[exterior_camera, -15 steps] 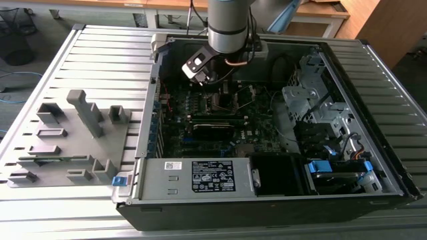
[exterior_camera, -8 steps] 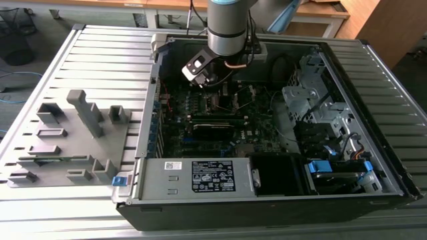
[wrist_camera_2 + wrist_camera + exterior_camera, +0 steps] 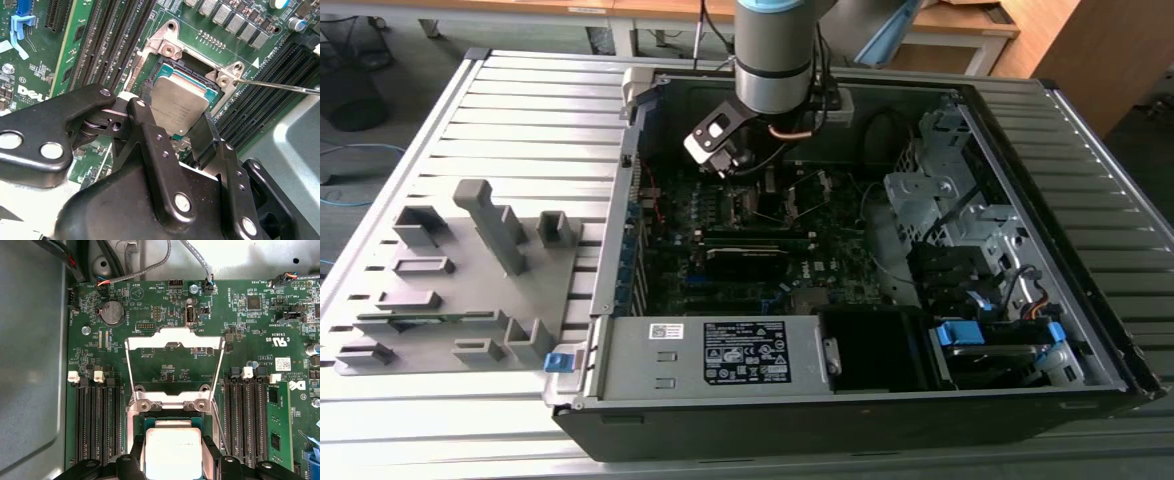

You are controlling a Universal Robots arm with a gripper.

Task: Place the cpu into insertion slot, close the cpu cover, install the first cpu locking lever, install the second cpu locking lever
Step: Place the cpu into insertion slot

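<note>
Over the slot, in both wrist views, sits the cpu, silver top up. The gripper has it: its two black fingers are closed to the chip's width and press on two opposite edges. The chip covers most of the slot, but whether it is fully seated I cannot tell.

Beyond the slot's far edge from the gripper, in the first wrist view, the cover is swung open on its hinge, with the green board showing through its window. A thin lever runs out sideways from the slot's hinge corner, unlatched. Black memory sockets flank the slot on both sides, close to the fingers but not touching them.

Above the slot, in the exterior view, the arm reaches down into the open case.
</note>
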